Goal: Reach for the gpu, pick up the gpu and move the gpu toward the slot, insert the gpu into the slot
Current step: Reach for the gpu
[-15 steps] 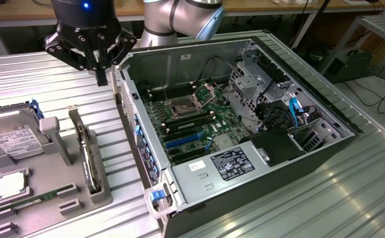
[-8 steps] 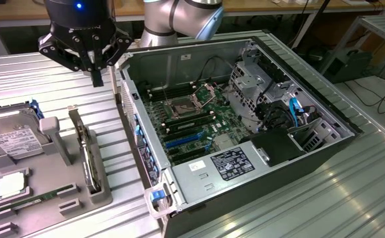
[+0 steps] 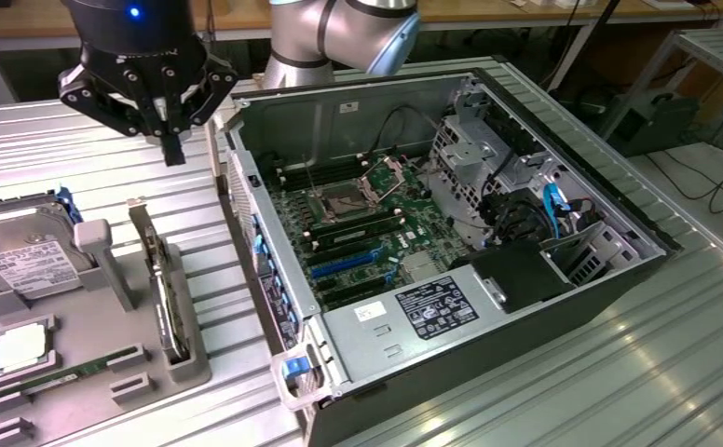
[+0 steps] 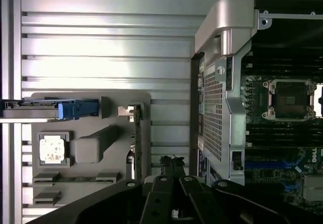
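Gpu (image 3: 163, 289) (image 4: 137, 138) stood on its thin edge in a groove of the gray tray (image 3: 88, 372) (image 4: 108, 191), on the tray's side that was closest to the computer case (image 3: 336, 121) (image 4: 222, 32). Its silver end piece stuck up at the far end of the tray. Nothing was touching the card.

I started with the tray, since it was closest to me in the exterior view. A slim green memory stick (image 3: 63, 377) stood on its long edge near its front edge. Just behind that sat a square chip (image 3: 22, 346) (image 4: 53, 149). Farther back on the tray, a silver hard drive (image 3: 26, 261) with a white label leaned in its own holder.

Past the far end of the tray, I saw my claw (image 3: 172, 144) (image 4: 171, 161) hanging in the air above the ribbed metal table (image 3: 660, 372). It was higher than the card and apart from it. The fingers were pressed tight together, and they had nothing between them.

Beside the tray, the computer case lay on its side with its cover off. I could see the green board (image 3: 361, 233) inside it.

Farthest from the tray, behind the case, the gray arm (image 3: 336, 37) rose up.
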Action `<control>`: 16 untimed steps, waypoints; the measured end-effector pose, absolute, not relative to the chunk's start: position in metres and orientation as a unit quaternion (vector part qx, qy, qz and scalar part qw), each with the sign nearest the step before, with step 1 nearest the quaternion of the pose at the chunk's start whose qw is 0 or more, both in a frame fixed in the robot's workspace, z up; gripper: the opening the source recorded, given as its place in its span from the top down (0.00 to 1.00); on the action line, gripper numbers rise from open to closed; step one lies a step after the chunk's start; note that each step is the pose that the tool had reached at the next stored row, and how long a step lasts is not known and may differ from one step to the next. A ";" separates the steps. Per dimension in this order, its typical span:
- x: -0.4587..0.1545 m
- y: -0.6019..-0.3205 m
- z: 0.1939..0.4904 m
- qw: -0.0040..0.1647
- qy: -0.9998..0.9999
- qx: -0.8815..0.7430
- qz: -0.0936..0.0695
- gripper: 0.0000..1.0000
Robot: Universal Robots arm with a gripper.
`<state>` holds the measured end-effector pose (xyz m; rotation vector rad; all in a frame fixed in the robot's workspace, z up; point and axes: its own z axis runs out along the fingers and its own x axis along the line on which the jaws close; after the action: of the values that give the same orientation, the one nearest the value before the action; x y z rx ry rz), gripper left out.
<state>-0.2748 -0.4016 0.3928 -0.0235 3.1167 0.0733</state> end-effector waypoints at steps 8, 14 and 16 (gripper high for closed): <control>-0.280 -0.402 0.393 0.012 1.000 -0.012 0.024 0.89; -0.285 -0.402 0.393 0.012 1.000 -0.016 0.024 0.89; -0.287 -0.402 0.393 0.012 1.000 -0.017 0.024 0.89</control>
<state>-0.2874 -0.4021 0.3927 -0.0521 3.1168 0.0736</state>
